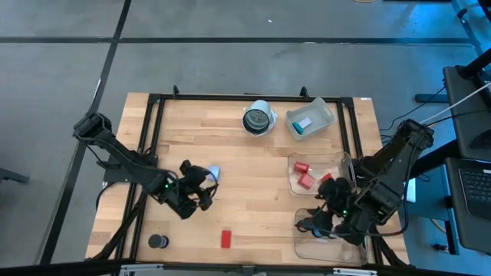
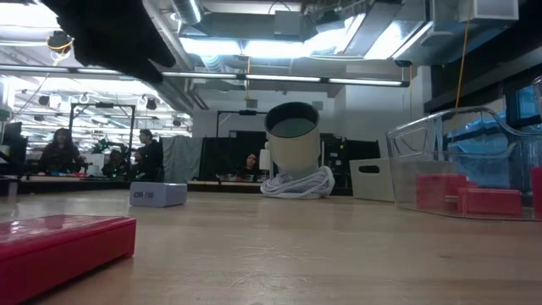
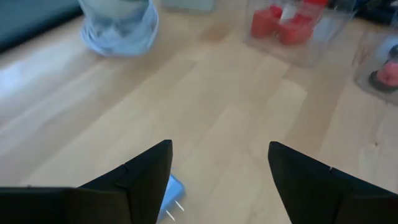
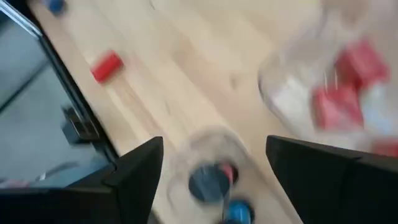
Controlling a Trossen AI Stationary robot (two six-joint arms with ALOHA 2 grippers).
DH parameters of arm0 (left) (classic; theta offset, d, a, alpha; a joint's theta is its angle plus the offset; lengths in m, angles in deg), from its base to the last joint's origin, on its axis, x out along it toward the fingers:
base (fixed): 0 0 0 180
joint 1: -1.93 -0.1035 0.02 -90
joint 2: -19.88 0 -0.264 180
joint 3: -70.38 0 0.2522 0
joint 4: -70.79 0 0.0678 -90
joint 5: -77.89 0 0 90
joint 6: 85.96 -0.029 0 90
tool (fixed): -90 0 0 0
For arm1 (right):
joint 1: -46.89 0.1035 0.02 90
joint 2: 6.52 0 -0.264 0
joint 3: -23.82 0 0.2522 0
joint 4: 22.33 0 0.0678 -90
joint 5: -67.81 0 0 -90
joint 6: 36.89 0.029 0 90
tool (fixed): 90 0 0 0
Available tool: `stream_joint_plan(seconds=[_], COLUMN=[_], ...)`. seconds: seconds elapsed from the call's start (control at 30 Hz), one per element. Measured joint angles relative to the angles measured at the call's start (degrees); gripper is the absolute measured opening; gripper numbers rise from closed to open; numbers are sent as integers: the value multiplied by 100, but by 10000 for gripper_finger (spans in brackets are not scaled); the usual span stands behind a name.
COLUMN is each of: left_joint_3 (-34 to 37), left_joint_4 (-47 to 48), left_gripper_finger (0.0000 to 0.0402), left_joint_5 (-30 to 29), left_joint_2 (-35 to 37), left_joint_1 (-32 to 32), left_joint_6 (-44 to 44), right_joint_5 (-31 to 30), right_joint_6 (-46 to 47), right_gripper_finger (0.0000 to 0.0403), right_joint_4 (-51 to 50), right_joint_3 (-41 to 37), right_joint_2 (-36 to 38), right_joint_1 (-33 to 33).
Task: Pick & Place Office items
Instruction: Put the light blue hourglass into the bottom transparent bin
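Two dark robot arms work over a wooden worktop (image 1: 253, 192) scattered with small office items.

Left end effector (image 1: 201, 186) hovers with fingers spread well above a pale blue rectangle (image 1: 214, 173). Right end effector (image 1: 318, 222), also spread, hangs over a clear bin (image 1: 307, 247) holding a black disc (image 4: 209, 182). Red blocks (image 1: 304, 173) sit in a neighbouring bin; another red block (image 1: 226, 239) and black disc (image 1: 158, 242) lie loose near the front edge.

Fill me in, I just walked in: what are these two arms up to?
They are sorting small office items into clear bins. The left gripper, jaws open, hovers by a pale blue rectangle mid-table. The right gripper, jaws open, sits over the near clear bin, which holds a disc. Red blocks already lie in another bin. A red block and a black disc wait loose.
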Motion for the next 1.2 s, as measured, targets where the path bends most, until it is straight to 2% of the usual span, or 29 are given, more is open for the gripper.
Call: stream_joint_plan(seconds=[0.1, 0.27, 0.47, 0.63, 0.8, 1.03, 1.2], left_joint_3=[0, 0, 0, 0, 2, 306, 337], left_joint_4=[9, 41, 586, 1592, 2407, 2415, 2426], left_gripper_finger=[282, 313, 322, 322, 322, 322, 322], left_joint_5=[574, 1228, 1479, 1482, 1495, 2113, 2196], left_joint_2=[42, 177, 767, 1452, 1920, 1897, 1852], left_joint_1=[-250, -647, -1176, -1465, -1403, -967, -740], left_joint_6=[-29, -332, -732, -456, 341, 677, 857], right_joint_5=[-472, -603, -703, -854, -996, -946, -944], right_joint_6=[-557, -1145, -1611, -2022, -2087, -2427, -2636], right_gripper_finger=[288, 288, 288, 288, 288, 288, 288], right_joint_4=[87, 214, 229, 229, 231, 235, 273], right_joint_3=[75, 82, 82, 82, 82, 82, 83], right_joint_2=[0, -2, -2, -4, -4, -7, -7], right_joint_1=[-72, -242, -499, -757, -995, -1283, -1485])
